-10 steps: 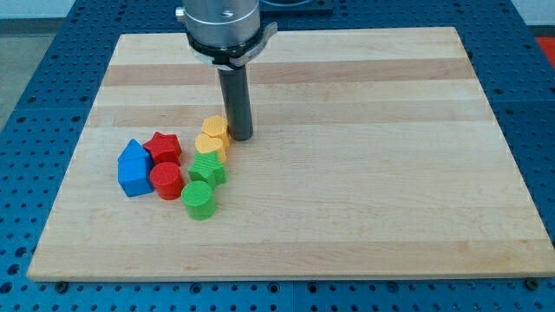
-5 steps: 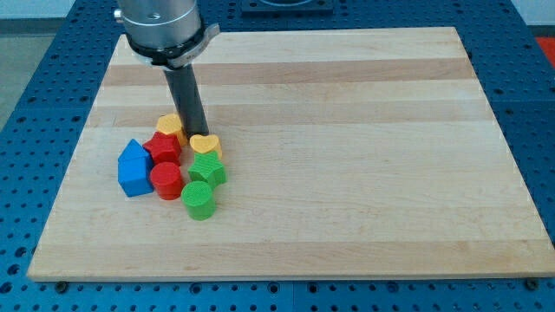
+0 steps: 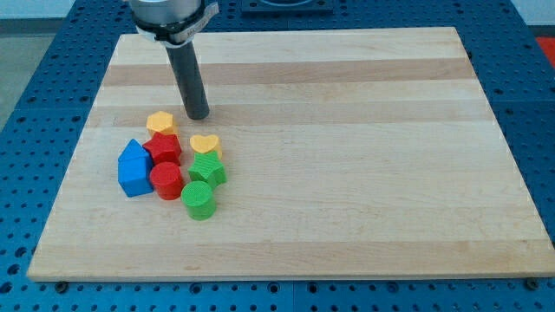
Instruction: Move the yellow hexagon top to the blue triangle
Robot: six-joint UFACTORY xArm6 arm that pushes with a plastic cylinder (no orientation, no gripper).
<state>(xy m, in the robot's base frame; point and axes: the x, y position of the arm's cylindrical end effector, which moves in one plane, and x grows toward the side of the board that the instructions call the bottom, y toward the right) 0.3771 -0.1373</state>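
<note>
The yellow hexagon lies on the wooden board, touching the top of the red star. The blue triangle, touching the top of a separate blue cube, sits to the lower left of the hexagon, left of the red star and red cylinder. My tip stands just to the upper right of the yellow hexagon, a small gap apart from it, and above the yellow heart.
A green star sits below the yellow heart and a green cylinder below that. All blocks cluster at the board's left. The board's left edge runs close to the blue blocks.
My tip swept left, pushing the yellow hexagon left off the heart to above the red star, then drew back up and slightly right, leaving the hexagon.
</note>
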